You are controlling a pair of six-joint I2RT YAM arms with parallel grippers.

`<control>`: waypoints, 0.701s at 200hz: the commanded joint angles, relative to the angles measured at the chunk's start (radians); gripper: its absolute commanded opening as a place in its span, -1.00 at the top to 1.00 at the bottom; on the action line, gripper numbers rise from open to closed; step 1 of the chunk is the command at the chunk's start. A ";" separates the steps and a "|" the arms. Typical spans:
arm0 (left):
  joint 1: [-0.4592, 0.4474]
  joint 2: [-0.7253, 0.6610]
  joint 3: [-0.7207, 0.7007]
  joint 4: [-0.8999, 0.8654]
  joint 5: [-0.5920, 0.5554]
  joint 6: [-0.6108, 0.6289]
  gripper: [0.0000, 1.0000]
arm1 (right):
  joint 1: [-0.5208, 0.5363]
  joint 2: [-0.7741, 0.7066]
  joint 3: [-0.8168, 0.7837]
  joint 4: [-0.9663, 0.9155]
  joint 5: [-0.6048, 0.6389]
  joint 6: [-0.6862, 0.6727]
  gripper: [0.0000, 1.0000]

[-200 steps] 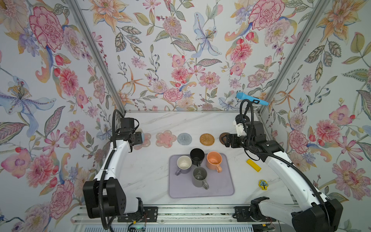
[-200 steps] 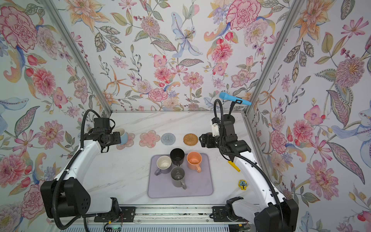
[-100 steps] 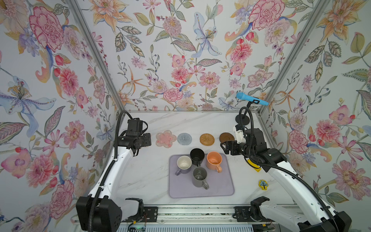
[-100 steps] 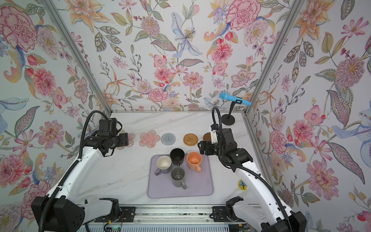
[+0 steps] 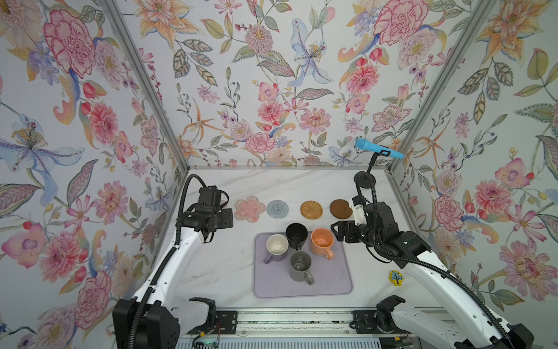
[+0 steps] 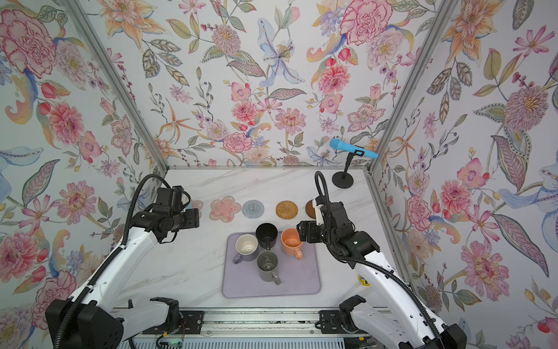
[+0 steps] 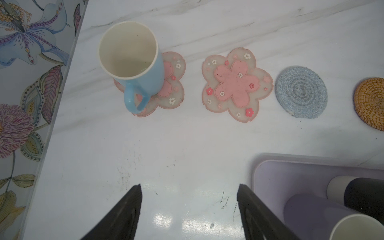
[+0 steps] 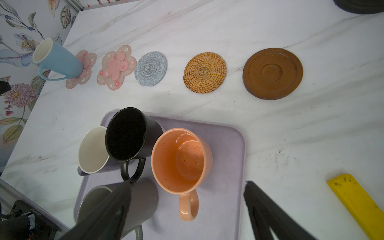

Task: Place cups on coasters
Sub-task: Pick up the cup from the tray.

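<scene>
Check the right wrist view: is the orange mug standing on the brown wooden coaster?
No, the orange mug stands on the lilac mat, while the brown wooden coaster lies bare, apart from it.

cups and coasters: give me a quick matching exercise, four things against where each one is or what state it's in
Things
1. light blue mug
2. peach mug
3. woven tan coaster
4. left gripper

Place or state
a. on the lilac mat
b. open, holding nothing
c. on a pink flower coaster
d. bare, between grey coaster and brown coaster

Pairs: 1-c, 2-a, 3-d, 4-b
</scene>
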 commanded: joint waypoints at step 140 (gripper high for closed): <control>-0.069 0.012 -0.082 0.133 0.039 -0.121 -0.49 | 0.136 -0.004 -0.189 -0.049 0.037 0.123 -0.45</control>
